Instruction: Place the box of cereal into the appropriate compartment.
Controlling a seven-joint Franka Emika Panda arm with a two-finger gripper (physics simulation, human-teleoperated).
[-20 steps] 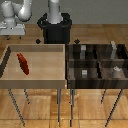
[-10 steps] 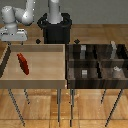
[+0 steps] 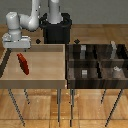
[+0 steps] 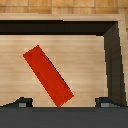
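The box of cereal (image 3: 23, 64) is a small flat red box lying in the light wooden tray (image 3: 50, 75) at the exterior view's left. In the wrist view the box of cereal (image 4: 47, 75) lies diagonally on the tray floor. My gripper (image 3: 18, 48) hangs just above the box, near the tray's back left corner. In the wrist view the gripper (image 4: 65, 103) is open and empty. Its two fingertips (image 4: 22, 102) stand wide apart, with the box's near end between them and below.
A dark tray (image 3: 99, 61) split into several compartments stands at the exterior view's right. Small grey items sit in its cells, among them one (image 3: 84, 50) at the back and one (image 3: 116, 70) at the front. The wooden tray's dark wall (image 4: 112, 55) runs beside the box.
The arm has carried the gripper a little toward the exterior view's right and lower, closer over the red box. The box has not moved.
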